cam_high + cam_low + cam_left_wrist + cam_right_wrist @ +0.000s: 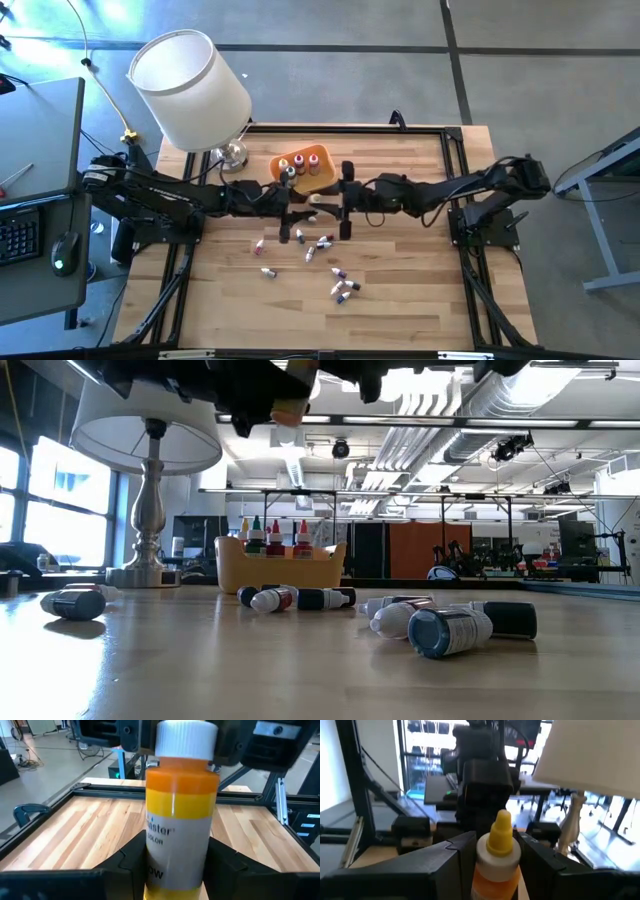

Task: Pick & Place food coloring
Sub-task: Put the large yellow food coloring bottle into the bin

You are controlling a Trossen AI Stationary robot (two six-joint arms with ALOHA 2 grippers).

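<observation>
One food coloring bottle [180, 805], with orange-yellow liquid, a white collar and a yellow dropper tip [501, 832], stands upright in the air over the table's middle [314, 200]. My left gripper [175, 870] and my right gripper [492, 870] meet at it from opposite sides, both shut on it. Several more small bottles lie on their sides on the wood [320, 243] [343, 288] [450, 628]. Others stand upright in the orange tray [318, 182] [280, 565]. My left gripper pinches the bottle's labelled lower body [155, 870] between its two fingers [125, 865], coming level from the table's left. The bottle stands upright, clear of the table. My right gripper pinches the bottle's top, at the white collar and orange shoulder [492, 862], between its two fingers [455, 860]. It comes level from the table's right, and the yellow tip sticks up above the fingers.
A table lamp with a white shade [190, 90] stands at the far left on a metal base [232, 153], close to the tray. A black frame runs around the table's edge [455, 150]. Bare wood lies along the near edge and at the right [420, 280].
</observation>
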